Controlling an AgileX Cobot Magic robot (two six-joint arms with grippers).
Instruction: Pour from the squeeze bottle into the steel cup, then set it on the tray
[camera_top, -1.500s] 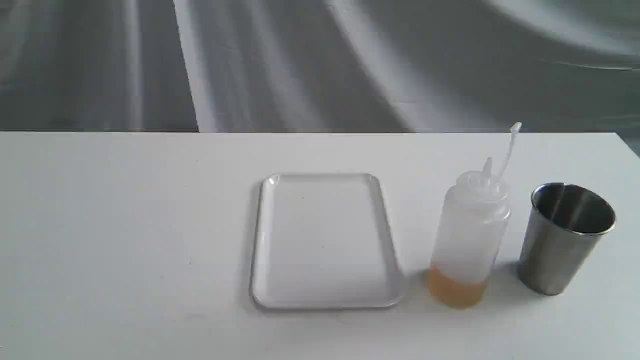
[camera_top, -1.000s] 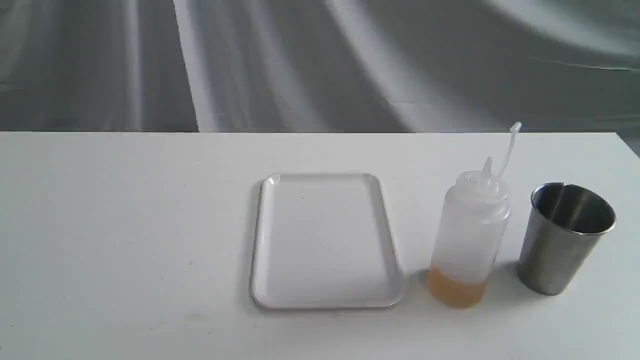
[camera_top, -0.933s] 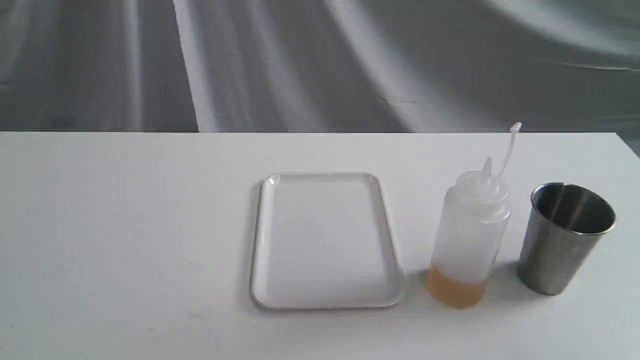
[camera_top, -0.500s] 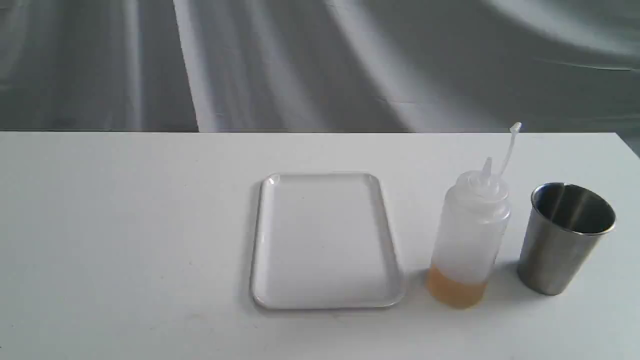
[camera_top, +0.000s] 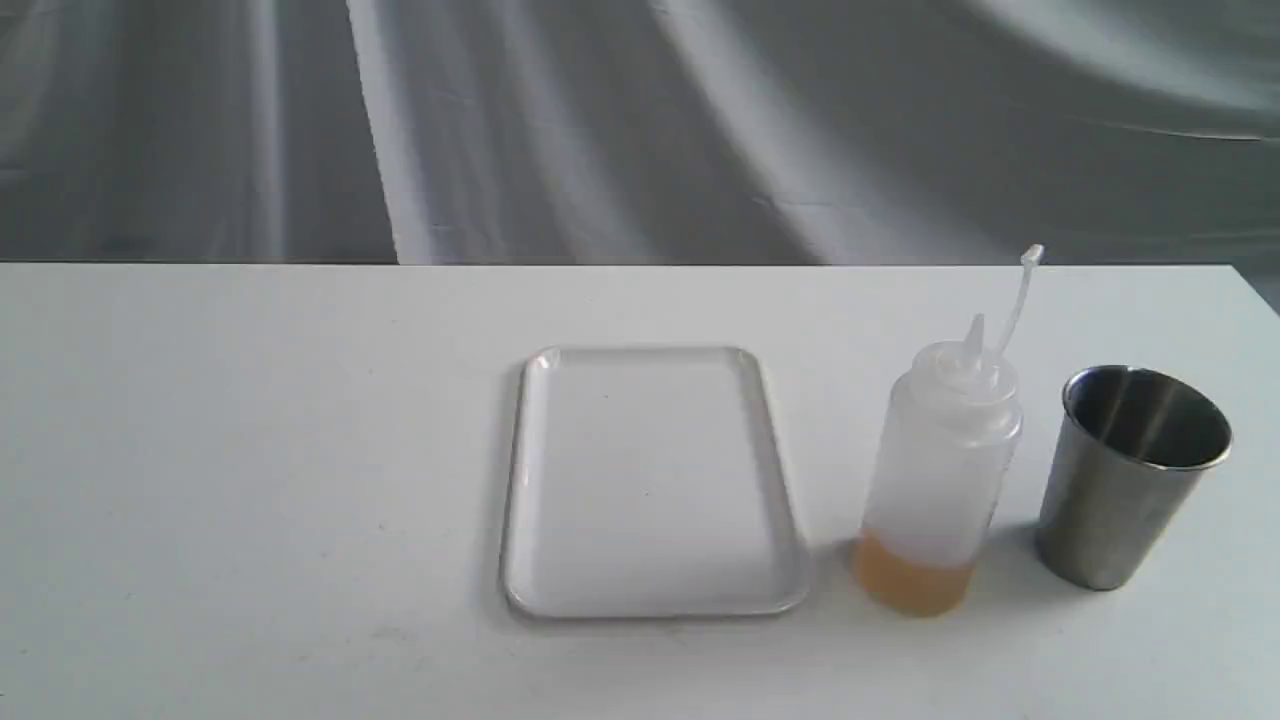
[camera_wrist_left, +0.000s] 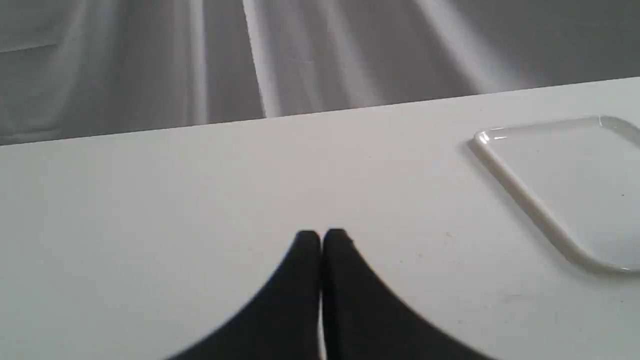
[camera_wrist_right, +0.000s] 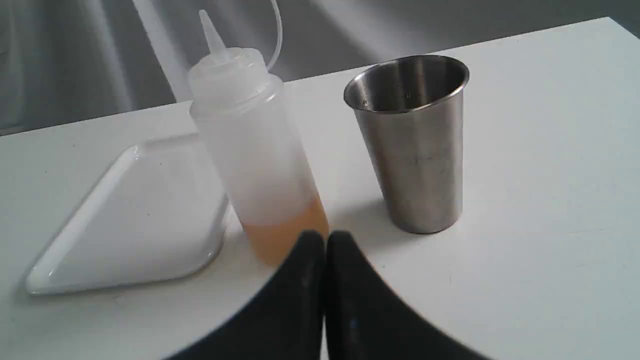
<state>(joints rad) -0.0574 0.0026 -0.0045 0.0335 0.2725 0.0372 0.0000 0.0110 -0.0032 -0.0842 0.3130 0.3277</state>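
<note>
Nothing has moved: we see the bottle upright on the table between tray and cup, untouched. Our left gripper and right gripper are both pinched closed, empty. We judge the task unstarted; the right one must open first.

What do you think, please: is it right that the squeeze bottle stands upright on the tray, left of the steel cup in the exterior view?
Not quite. The squeeze bottle stands upright on the table beside the tray, not on it; it is indeed left of the steel cup. The exterior view shows this.
</note>
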